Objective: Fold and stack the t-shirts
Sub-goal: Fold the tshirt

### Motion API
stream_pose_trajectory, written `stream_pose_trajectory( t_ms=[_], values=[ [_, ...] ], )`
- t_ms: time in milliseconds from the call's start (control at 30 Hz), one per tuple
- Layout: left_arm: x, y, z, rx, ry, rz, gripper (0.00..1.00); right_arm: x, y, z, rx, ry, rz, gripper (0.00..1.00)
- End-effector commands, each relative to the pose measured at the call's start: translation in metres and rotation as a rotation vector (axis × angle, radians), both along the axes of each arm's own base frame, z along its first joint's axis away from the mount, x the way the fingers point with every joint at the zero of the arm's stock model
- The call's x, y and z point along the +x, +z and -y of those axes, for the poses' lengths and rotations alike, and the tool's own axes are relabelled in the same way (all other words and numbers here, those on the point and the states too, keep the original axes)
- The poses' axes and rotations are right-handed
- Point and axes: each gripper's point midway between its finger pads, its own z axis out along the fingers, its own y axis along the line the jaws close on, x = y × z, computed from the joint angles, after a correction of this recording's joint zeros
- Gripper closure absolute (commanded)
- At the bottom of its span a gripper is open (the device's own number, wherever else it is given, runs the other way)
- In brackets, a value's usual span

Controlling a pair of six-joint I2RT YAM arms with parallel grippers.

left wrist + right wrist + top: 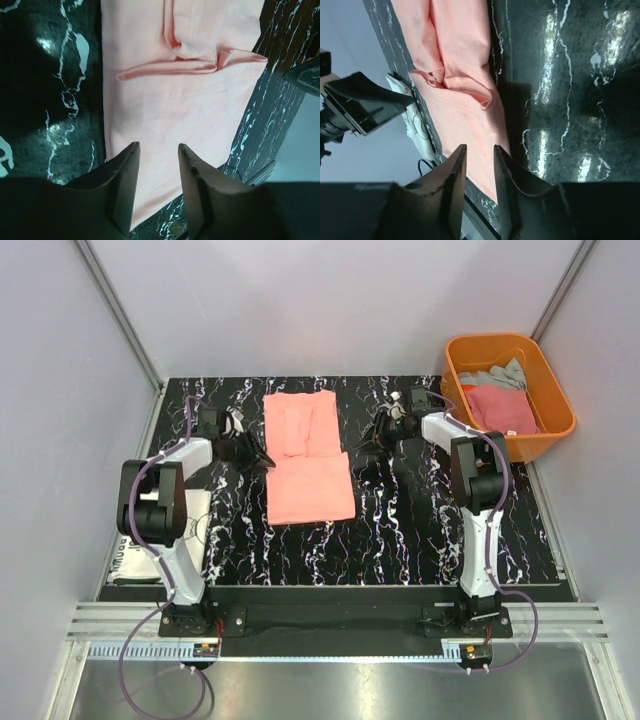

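A salmon-pink t-shirt lies flat mid-table with its sleeves folded inward; it also shows in the left wrist view and the right wrist view. My left gripper is open and empty at the shirt's left edge, its jaws over the cloth. My right gripper is open and empty just off the shirt's right edge. A white t-shirt with black lettering lies at the table's left edge, partly under the left arm. A grey t-shirt and a deeper pink one lie in the tub.
An orange plastic tub stands at the back right corner of the black marbled table. White walls with metal frame posts close in the left, back and right sides.
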Motion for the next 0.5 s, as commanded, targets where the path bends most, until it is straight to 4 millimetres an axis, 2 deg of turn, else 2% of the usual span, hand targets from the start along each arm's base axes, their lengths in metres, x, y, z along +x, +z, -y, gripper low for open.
stream_pose_trajectory(
  t_ms=[0, 33, 67, 200, 467],
  values=[
    [0.018, 0.004, 0.002, -0.045, 0.004, 0.031, 0.61, 0.004, -0.003, -0.011, 0.02, 0.038, -0.008, 0.67],
    [0.018, -0.002, 0.001, -0.047, 0.007, 0.015, 0.61, 0.005, -0.005, -0.011, 0.023, 0.045, -0.007, 0.66],
    [0.02, -0.003, 0.001, -0.049, 0.009, 0.016, 0.61, 0.005, -0.007, -0.011, 0.021, 0.053, -0.001, 0.61],
    [0.025, -0.004, -0.003, -0.043, 0.022, 0.017, 0.49, 0.006, -0.012, -0.012, 0.022, 0.072, 0.008, 0.44],
    [0.03, 0.007, -0.01, -0.027, 0.052, 0.038, 0.48, 0.01, -0.02, -0.024, 0.047, 0.086, -0.019, 0.47]
  ],
)
